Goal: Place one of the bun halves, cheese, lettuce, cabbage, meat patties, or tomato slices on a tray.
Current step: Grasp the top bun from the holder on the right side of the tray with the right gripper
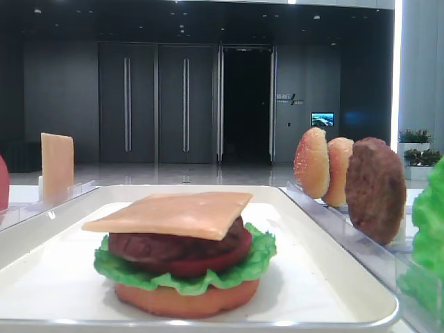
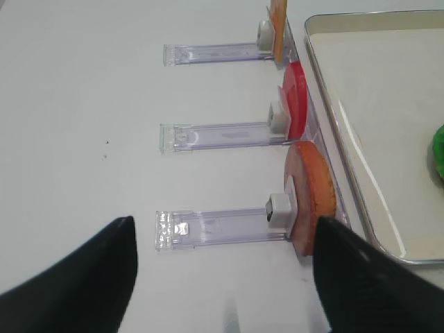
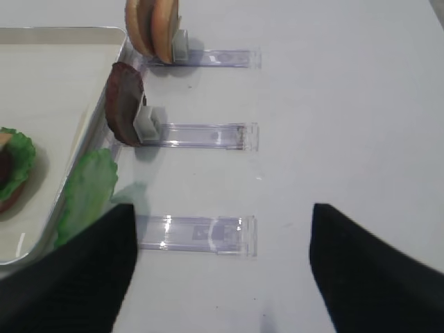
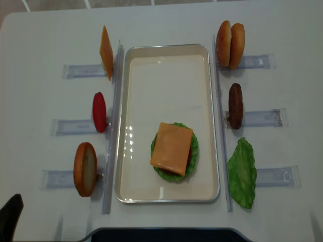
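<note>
Cheese (image 4: 172, 147) square, pale orange, atop stack on tray (image 4: 166, 194); both grippers spread, empty.

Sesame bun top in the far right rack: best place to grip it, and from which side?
Likely from above, right gripper jaws open. The sesame bun top stands on edge in the clear rack, pressed against a second bun half. Pinch its upper rim across the thickness; one finger must slip between the two.
</note>
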